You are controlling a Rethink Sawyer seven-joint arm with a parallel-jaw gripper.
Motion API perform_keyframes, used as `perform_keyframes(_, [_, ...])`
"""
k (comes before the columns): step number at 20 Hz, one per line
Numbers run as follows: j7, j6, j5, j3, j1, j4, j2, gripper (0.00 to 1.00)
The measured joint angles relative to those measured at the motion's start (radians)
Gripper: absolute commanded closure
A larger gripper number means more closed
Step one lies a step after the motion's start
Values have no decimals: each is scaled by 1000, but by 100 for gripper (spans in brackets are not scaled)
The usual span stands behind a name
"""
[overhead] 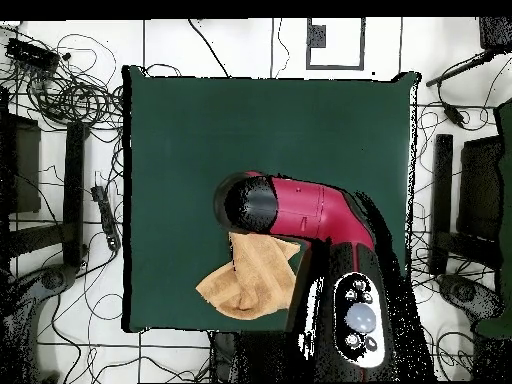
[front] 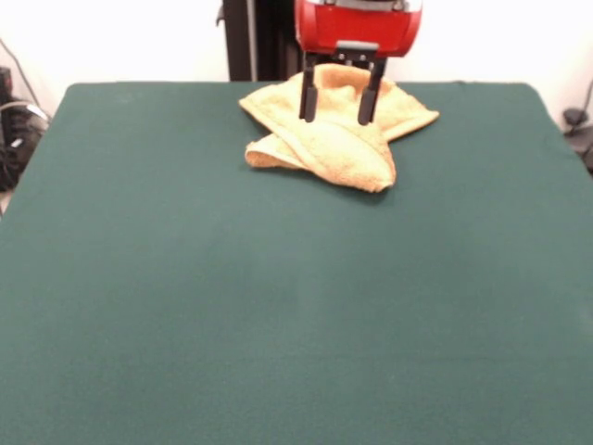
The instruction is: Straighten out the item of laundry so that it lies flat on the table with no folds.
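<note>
My gripper (front: 338, 119): I am hanging well above the towel, my two dark fingers (front: 308, 102) pointing down with a clear gap between them, so I am standing open and gripping nothing. My tips are not touching the cloth.

My arm (overhead: 310, 210): in the overhead view my red and black arm is reaching across the table and hiding part of the towel, and my gripper is lying hidden beneath it.

Towel (front: 334, 139): the yellow-orange terry towel is lying crumpled, with one thick fold doubled over toward the front and another flap spreading out behind my fingers. It is not lying flat.

Towel's place: it is sitting near the table's edge on my side, roughly midway along that edge, in the overhead view (overhead: 250, 280) close to the bottom border of the green.

Table (front: 278, 315): the dark green cloth is stretching wide around the towel.
</note>
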Motion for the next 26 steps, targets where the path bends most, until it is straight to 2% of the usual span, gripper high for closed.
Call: perform_keyframes(26, [0,0,0,0,13,0,0,0])
